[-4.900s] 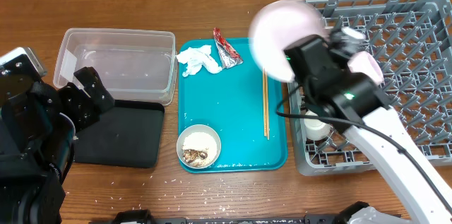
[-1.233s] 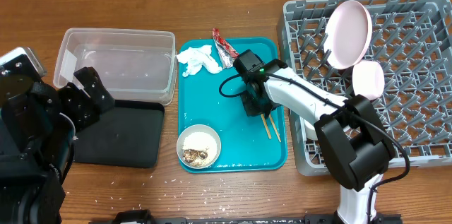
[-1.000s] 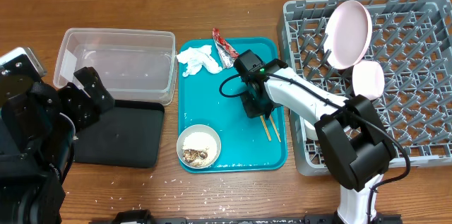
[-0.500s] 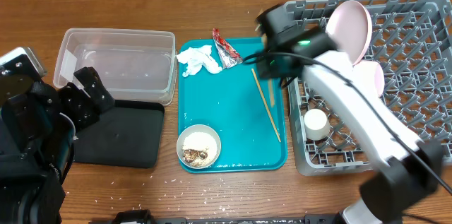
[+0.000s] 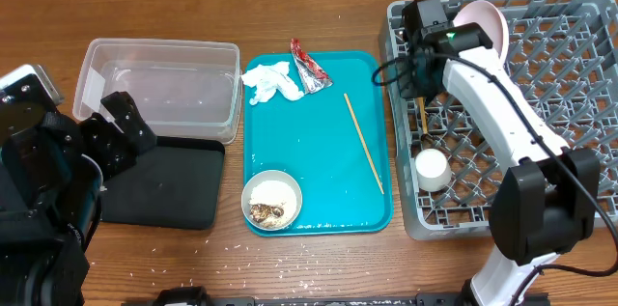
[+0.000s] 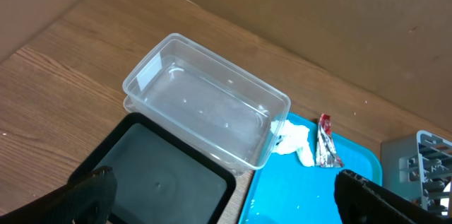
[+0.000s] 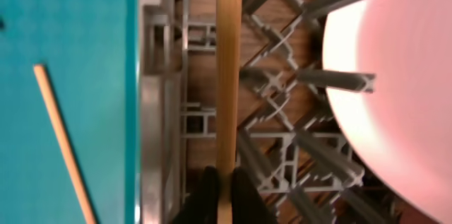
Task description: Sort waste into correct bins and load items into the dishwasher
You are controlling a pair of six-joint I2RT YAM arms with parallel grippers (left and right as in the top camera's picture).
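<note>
A brown wood-grain table (image 5: pixel 290 7) carries everything, with loose white rice grains (image 5: pixel 224 246) scattered near its front edge. On the right sits the grey plastic dish rack (image 5: pixel 560 152), an open grid with upright pegs. A round, smooth pale pink plate (image 5: pixel 480 24) stands on edge among the pegs, and a small white cup (image 5: pixel 432 168) sits at the rack's near left.

The right gripper (image 7: pixel 224 197) hovers over the rack's left column, its dark fingers (image 7: pixel 206 194) pinched tight on a thin wooden chopstick (image 7: pixel 226 75). The stick's long axis runs straight out from the jaws, parallel to the rack's left wall, pointing toward the cup. Its tip is cut off by the wrist view's edge, and whether it touches the grid cannot be told.

A second chopstick (image 5: pixel 364 142) lies slanted on the glossy teal tray (image 5: pixel 319 152), along with a crumpled white tissue (image 5: pixel 270 82), a red-and-silver foil wrapper (image 5: pixel 309 67) and a greyish-white bowl (image 5: pixel 253 182) of brown scraps. Left of that tray are the clear tub (image 6: pixel 205 104) and the matte black tray (image 6: pixel 155 181). The left gripper (image 6: pixel 224 181) hangs above them, spread wide and holding nothing; only its blurred tips show.
</note>
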